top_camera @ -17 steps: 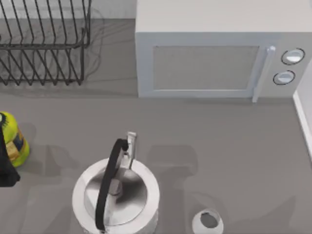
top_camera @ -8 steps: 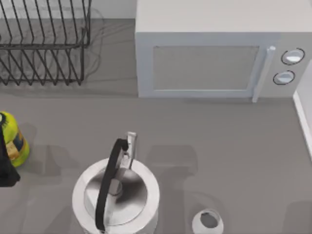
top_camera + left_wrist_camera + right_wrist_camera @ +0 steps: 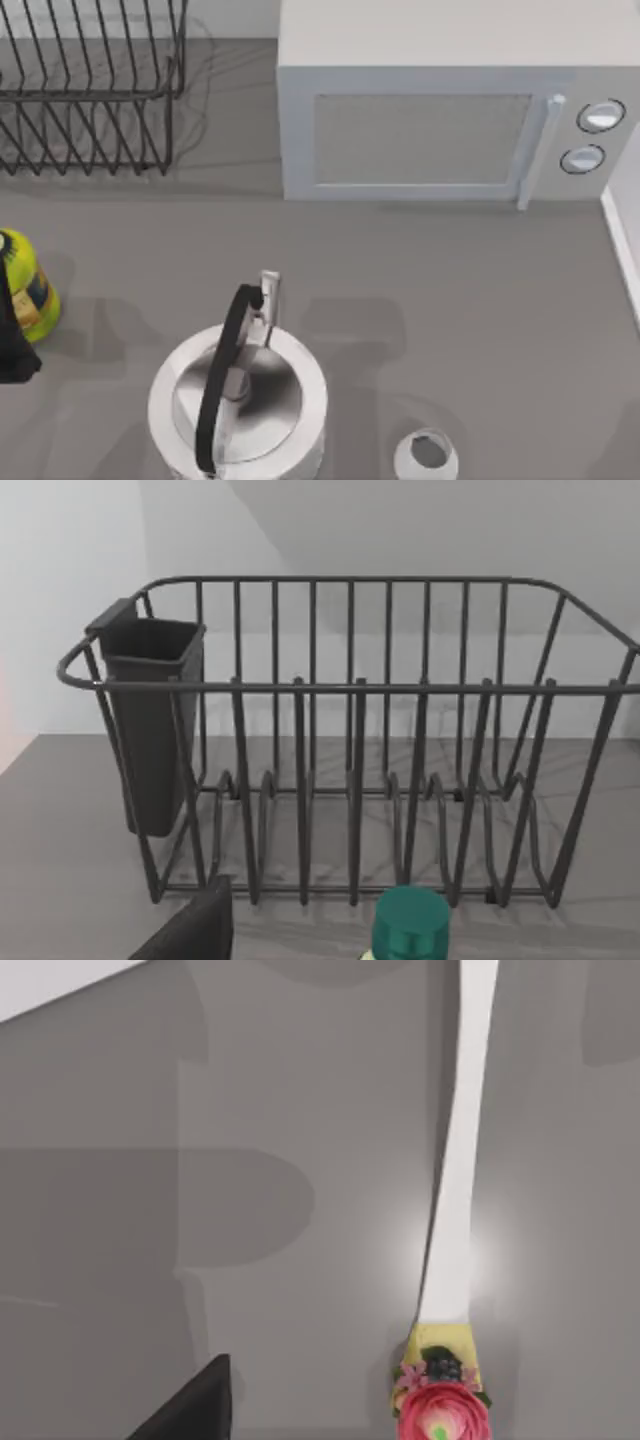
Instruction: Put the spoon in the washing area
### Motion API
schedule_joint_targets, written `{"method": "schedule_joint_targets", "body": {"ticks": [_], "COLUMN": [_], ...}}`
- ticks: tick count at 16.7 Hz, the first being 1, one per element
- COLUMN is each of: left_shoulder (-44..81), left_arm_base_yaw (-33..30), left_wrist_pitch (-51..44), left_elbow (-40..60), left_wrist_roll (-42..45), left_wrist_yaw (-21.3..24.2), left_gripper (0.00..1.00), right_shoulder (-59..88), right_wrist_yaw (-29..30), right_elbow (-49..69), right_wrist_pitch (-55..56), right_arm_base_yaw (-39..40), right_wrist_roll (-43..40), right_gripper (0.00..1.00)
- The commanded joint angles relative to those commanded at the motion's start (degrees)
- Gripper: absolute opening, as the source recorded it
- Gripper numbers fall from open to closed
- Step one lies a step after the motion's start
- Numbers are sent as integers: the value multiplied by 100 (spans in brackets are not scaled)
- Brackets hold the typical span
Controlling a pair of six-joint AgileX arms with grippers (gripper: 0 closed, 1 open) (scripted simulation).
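Two arms, one task object. Presumably the spoon (image 3: 452, 1210): long white handle lying flat on the grey table (image 3: 450, 290), ending in a yellow tip painted with flowers. Rests free on the surface, touching nothing else, not yet lifted. Runs lengthwise almost straight away from the right wrist camera, leaning a little to one side; flowered end nearest the camera, plain white end farthest. Cannot be said which end carries the bowl.

Right gripper (image 3: 195, 1405) hangs above the table just beside the flowered end, off to one side of the handle, not over it. Open or closed: cannot tell. Looks, by judgement, like a hover lined up along the handle, so that a grasp across the narrow width stays possible.

Left gripper (image 3: 195, 935) sits at the table's left edge, facing the wire dish rack (image 3: 350, 685) and its dark cutlery holder (image 3: 150, 720), with the green cap of the yellow bottle (image 3: 25, 285) close below. Open or closed: cannot tell. Appears parked.

Stands mid-table between the arms: steel kettle (image 3: 238, 400) with black handle, small white cup (image 3: 426, 455) near it, microwave (image 3: 440, 120) at the back. Shows a white rim (image 3: 622, 250) at the table's right edge, possibly the border of the washing area; not certain.
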Motion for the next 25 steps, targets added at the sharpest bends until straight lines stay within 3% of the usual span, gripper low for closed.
{"method": "schedule_joint_targets", "body": {"ticks": [4, 11, 17, 25], "left_shoulder": [0, 0, 0, 0], "left_arm_base_yaw": [0, 0, 0, 0], "left_wrist_pitch": [0, 0, 0, 0], "left_elbow": [0, 0, 0, 0], "left_wrist_roll": [0, 0, 0, 0], "left_wrist_yaw": [0, 0, 0, 0], "left_gripper": [100, 100, 100, 100], "right_shoulder": [217, 1177, 1326, 1326], "right_wrist_yaw": [-1, 0, 1, 1], "right_elbow": [-221, -1182, -1331, -1331], "right_wrist_pitch": [407, 2381, 2643, 2643], "right_arm_base_yaw": [4, 46, 56, 56], "right_wrist_roll": [24, 87, 98, 98], "right_gripper": [100, 100, 100, 40]}}
